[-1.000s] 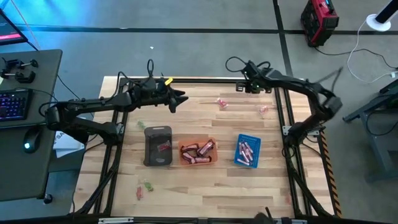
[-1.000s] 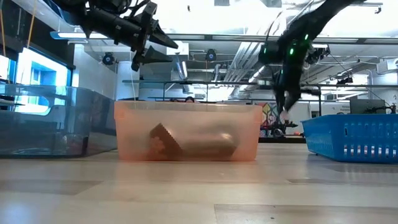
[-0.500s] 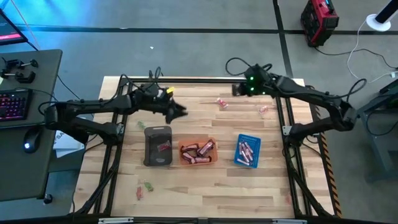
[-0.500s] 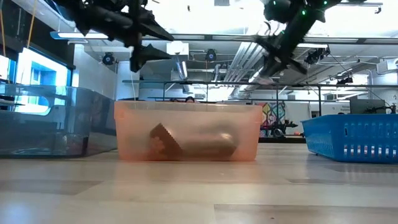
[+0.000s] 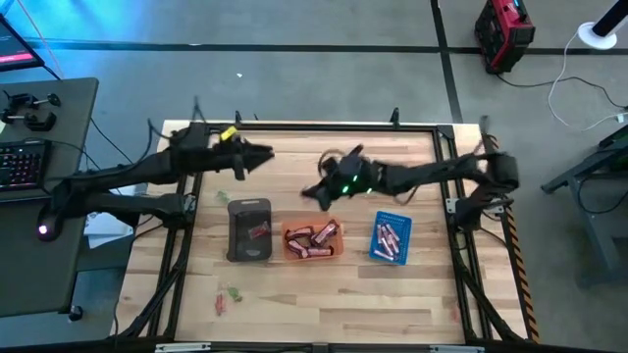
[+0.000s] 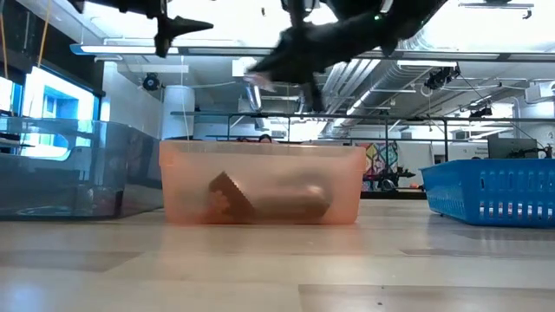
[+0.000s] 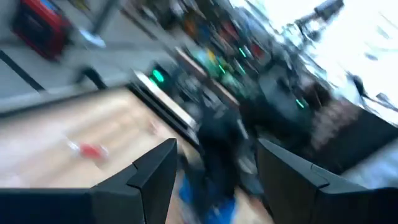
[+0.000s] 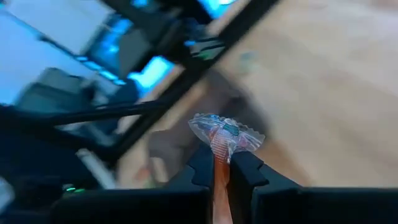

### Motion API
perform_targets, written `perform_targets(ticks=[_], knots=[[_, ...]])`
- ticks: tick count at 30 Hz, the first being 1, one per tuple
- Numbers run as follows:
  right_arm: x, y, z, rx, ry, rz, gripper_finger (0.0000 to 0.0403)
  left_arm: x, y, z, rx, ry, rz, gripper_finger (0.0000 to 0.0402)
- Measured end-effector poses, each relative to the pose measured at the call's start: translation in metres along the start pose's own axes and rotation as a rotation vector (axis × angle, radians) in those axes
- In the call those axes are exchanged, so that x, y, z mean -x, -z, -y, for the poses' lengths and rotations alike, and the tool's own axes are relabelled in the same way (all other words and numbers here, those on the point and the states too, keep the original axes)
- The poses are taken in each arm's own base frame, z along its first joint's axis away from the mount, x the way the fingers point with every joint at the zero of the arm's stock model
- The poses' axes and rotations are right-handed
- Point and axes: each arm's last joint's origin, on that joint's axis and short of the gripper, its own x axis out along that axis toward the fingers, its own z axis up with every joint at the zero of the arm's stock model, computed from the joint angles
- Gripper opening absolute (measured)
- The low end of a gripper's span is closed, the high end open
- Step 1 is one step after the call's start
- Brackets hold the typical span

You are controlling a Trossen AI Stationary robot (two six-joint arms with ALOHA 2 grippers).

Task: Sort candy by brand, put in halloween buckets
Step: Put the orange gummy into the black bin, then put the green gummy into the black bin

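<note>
Three buckets stand in a row on the table: dark grey (image 5: 249,229), translucent orange (image 5: 312,238) (image 6: 260,182) and blue (image 5: 390,237) (image 6: 490,191). Each has wrapped candy in it. My right gripper (image 5: 314,193) (image 8: 222,167) hangs in the air over the orange bucket's far side, shut on a reddish candy (image 8: 225,135). My left gripper (image 5: 261,155) (image 7: 214,165) is open and holds nothing, raised above the table beyond the grey bucket. A few green and pink candies (image 5: 227,294) lie near the table's near left corner. My right gripper pinches the reddish candy between its two fingertips (image 8: 208,167). The candy's translucent crimped wrapper end (image 8: 239,138) sticks out past the tips. The candy is lifted clear of the table and buckets.
The table's metal frame (image 5: 294,126) runs along its edges. A desk with a keyboard and mouse (image 5: 29,167) stands to the left of the table. Bare wood (image 5: 324,299) lies in front of the buckets.
My right arm has swung fast from the table's far right part toward the left and near side, ending over the orange bucket. My left gripper has risen and drawn back toward the table's left.
</note>
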Motion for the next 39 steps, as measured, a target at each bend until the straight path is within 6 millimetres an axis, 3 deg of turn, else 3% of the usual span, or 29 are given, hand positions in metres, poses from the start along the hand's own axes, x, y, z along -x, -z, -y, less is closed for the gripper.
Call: perform_targets(ticks=[4, 8, 15, 21, 26, 32, 35, 39], knots=[[-0.035, 0.028, -0.012, -0.053, -0.149, 0.050, 0.0008, 0.008, -0.004, 0.001, -0.062, -0.050, 0.065, 0.0203], [-0.068, 0.043, -0.024, -0.118, -0.193, 0.089, 0.0008, 0.007, -0.002, 0.000, -0.103, -0.053, 0.044, 0.0203], [-0.131, 0.045, -0.048, -0.062, -0.195, 0.063, 0.0008, 0.006, -0.001, -0.001, -0.075, -0.053, 0.040, 0.0203], [-0.164, 0.044, -0.051, -0.080, -0.083, -0.081, 0.0021, 0.012, -0.004, 0.002, -0.074, -0.036, 0.063, 0.0203], [-0.172, 0.033, -0.065, 0.001, -0.056, -0.175, 0.0098, 0.020, -0.010, 0.007, -0.078, 0.002, 0.115, 0.0203], [-0.157, 0.017, -0.081, 0.259, 0.055, -0.320, 0.0213, 0.031, -0.016, 0.013, -0.082, 0.039, 0.172, 0.0203], [-0.150, 0.009, -0.086, 0.341, 0.073, -0.369, 0.0243, 0.034, -0.017, 0.014, -0.081, 0.044, 0.181, 0.0203], [-0.141, 0.005, -0.091, 0.463, 0.069, -0.439, 0.0251, 0.036, -0.017, 0.014, -0.069, 0.049, 0.186, 0.0203]])
